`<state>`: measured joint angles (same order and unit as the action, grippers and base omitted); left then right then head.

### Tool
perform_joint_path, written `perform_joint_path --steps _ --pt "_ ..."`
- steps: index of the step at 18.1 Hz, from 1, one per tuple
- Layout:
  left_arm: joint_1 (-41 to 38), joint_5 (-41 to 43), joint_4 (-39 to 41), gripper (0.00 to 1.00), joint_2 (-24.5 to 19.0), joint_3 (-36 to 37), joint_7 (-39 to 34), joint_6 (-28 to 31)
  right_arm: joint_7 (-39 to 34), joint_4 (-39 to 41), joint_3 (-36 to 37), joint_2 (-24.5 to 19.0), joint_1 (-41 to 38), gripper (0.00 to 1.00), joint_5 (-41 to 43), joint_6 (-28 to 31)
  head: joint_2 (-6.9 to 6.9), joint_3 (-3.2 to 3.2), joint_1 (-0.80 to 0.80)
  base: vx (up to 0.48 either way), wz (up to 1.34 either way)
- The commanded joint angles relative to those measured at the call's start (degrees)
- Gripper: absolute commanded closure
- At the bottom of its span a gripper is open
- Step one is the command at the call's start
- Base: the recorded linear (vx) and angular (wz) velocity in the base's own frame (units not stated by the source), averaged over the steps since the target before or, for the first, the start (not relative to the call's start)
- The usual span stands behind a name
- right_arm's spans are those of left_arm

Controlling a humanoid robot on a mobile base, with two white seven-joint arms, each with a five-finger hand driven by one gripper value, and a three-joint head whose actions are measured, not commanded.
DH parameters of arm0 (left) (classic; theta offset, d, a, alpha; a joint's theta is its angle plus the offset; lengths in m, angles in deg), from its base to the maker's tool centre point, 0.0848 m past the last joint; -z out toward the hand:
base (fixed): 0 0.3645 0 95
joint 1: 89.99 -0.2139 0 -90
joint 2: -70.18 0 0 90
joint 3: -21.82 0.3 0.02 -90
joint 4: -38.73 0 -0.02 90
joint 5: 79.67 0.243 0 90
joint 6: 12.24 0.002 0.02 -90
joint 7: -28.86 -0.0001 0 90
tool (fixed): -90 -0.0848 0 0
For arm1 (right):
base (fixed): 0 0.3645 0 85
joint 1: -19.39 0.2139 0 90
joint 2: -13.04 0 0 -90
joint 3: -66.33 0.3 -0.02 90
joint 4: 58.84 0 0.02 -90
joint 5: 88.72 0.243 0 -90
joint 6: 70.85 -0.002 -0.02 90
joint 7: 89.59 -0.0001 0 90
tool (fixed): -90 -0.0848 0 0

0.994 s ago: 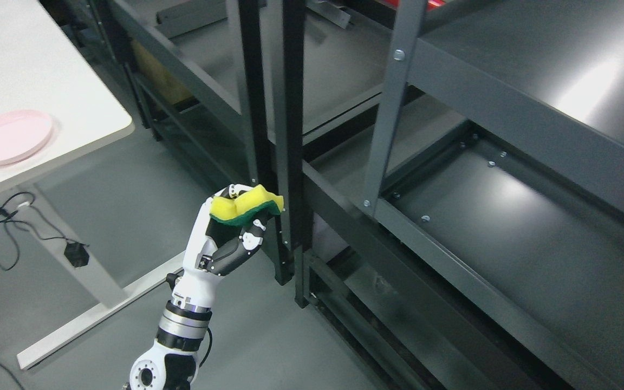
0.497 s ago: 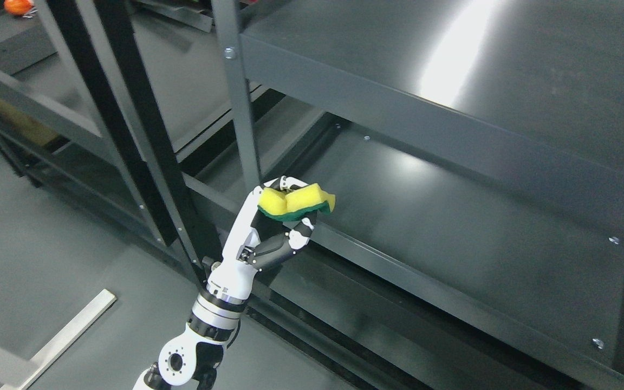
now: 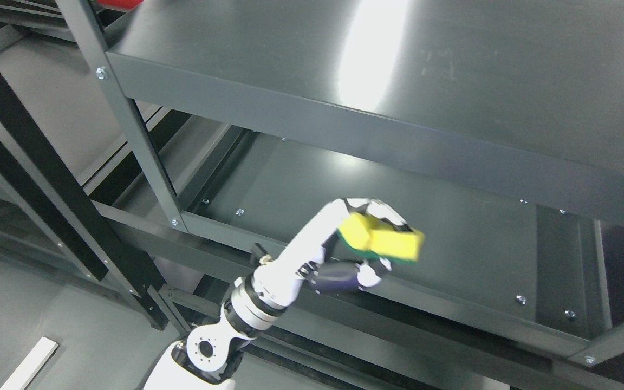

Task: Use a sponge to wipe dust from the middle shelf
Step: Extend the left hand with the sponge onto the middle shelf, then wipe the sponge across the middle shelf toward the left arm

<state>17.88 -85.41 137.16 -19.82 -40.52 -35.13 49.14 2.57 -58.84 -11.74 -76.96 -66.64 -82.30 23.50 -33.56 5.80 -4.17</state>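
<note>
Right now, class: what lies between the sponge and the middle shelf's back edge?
Nothing: in the head view, bare shelf runs from the sponge to its back edge.

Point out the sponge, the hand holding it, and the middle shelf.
sponge [image 3: 382, 241]: head view, on its yellow face.
left hand [image 3: 352, 254]: head view, on the palm under the sponge.
middle shelf [image 3: 469, 254]: head view, on the bare dark surface right of the sponge.

place: storeroom or workshop | evidence: bolted grey steel shelving, black uprights, bare grey floor
</note>
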Motion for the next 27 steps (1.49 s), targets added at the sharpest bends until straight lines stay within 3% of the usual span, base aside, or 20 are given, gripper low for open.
perform_joint_path --steps 1,4,7,14,19,27 --pt "2.78 10.47 0.02 0.95 -1.00 11.35 3.52 -2.14 -0.04 1.00 -0.07 1.00 -0.01 0.00 0.00 0.04 0.00 0.00 0.00 0.009 -0.16" --pt "3.22 19.42 0.02 0.95 -1.00 13.47 4.48 -8.89 -0.04 1.00 -0.07 1.00 -0.01 0.00 0.00 0.04 0.00 0.00 0.00 -0.004 -0.21" --pt "4.80 24.89 1.68 0.95 -1.00 9.89 5.01 -16.38 -0.04 1.00 -0.07 1.00 -0.01 0.00 0.00 0.04 0.01 0.00 0.00 -0.020 -0.40" --pt "14.90 26.57 3.27 0.96 -1.00 -4.36 9.49 -16.38 -0.04 1.00 0.02 1.00 -0.01 0.00 0.00 0.04 0.03 0.00 0.00 -0.013 -0.47" --pt "15.26 26.14 3.27 0.96 -1.00 -9.80 9.41 -16.38 -0.04 1.00 0.02 1.00 -0.01 0.00 0.00 0.04 0.03 0.00 0.00 -0.004 -0.14" --pt "16.05 23.50 3.36 1.00 -1.00 -8.78 8.97 -16.38 -0.04 1.00 0.02 1.00 -0.01 0.00 0.00 0.04 0.03 0.00 0.00 0.001 0.01"
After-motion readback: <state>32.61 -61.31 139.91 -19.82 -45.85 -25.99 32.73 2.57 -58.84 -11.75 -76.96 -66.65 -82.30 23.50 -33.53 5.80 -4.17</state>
